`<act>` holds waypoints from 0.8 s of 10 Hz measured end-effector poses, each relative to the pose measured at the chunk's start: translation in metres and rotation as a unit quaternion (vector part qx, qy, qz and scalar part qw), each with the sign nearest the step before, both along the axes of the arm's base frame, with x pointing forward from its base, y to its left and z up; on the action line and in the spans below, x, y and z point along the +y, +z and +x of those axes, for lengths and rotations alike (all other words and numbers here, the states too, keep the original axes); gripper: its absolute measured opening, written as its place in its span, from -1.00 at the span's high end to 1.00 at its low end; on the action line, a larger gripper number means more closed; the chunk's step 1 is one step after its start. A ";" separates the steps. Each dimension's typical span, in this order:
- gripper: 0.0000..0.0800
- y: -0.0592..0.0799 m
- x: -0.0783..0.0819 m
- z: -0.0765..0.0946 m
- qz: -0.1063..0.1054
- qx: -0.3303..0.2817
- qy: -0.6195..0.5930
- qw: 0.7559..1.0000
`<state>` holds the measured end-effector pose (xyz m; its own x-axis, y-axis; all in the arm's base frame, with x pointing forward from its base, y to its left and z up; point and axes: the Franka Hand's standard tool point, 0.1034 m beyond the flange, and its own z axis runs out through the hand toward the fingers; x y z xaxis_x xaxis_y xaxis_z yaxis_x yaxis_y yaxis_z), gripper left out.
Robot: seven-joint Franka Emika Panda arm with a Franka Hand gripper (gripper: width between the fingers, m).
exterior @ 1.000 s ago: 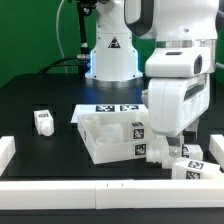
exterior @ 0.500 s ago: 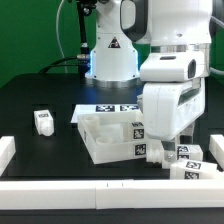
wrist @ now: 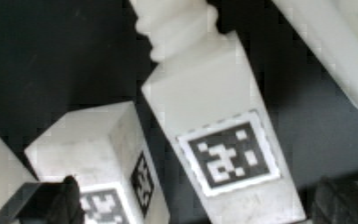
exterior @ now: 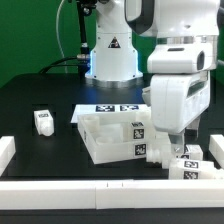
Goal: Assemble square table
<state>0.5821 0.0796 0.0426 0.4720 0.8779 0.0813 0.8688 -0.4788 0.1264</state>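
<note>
We saw pincer (wrist: 202, 200) spread wide, holding nothing, above tagged leg (wrist: 220, 120) in cluster (exterior: 190, 162) at exterior view's right. On worktop (exterior: 40, 95) sat slab (exterior: 105, 135), just beside cluster. Lone leg (exterior: 43, 122) lay well apart, exterior view's left.

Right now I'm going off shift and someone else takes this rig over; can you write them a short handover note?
Gripper: open, holding nothing, low over the cluster of legs at the exterior view's right.
Square tabletop: on the table mid-scene, in front of the marker board.
Lone leg: lies apart at the exterior view's left.
Done: one leg stands in the tabletop's right-hand corner socket.
Left: grasp each remaining leg and fit it into the tabletop's sockets.
</note>
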 end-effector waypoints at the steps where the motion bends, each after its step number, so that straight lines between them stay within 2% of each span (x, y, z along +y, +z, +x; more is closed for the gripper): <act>1: -0.63 0.010 0.002 0.008 -0.006 0.005 0.001 1.000; 2: -0.63 0.019 0.007 0.012 -0.017 0.024 -0.010 1.000; 3: -0.63 0.020 0.010 0.016 -0.016 0.021 -0.007 1.000; 5: -0.63 0.019 0.008 0.015 -0.017 0.023 -0.008 1.000; 7: -0.63 0.020 0.017 0.032 -0.014 0.017 -0.013 1.000; 8: -0.63 0.015 0.018 0.038 -0.012 0.015 -0.013 1.000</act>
